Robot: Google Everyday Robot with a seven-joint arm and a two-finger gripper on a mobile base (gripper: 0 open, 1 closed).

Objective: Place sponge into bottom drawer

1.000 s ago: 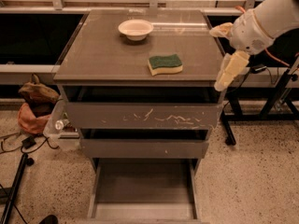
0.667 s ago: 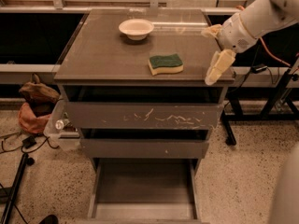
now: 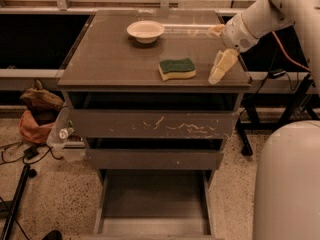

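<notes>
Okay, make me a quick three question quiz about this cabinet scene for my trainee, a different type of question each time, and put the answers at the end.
1. True or false: the yellow foam sponge with the dark green top already lies in the pulled-out grey-brown bottom drawer.
2. Where is the cream two-finger gripper? A) Over the flat grey-brown cabinet top, on the picture's right side of the sponge, empty. B) Inside the bottom drawer. C) Closed around the sponge.
3. Fill in: farther back on the cabinet top than the sponge stands a round white ____.

Key: 1 false, since it lies on the cabinet top; 2 A; 3 bowl.
</notes>
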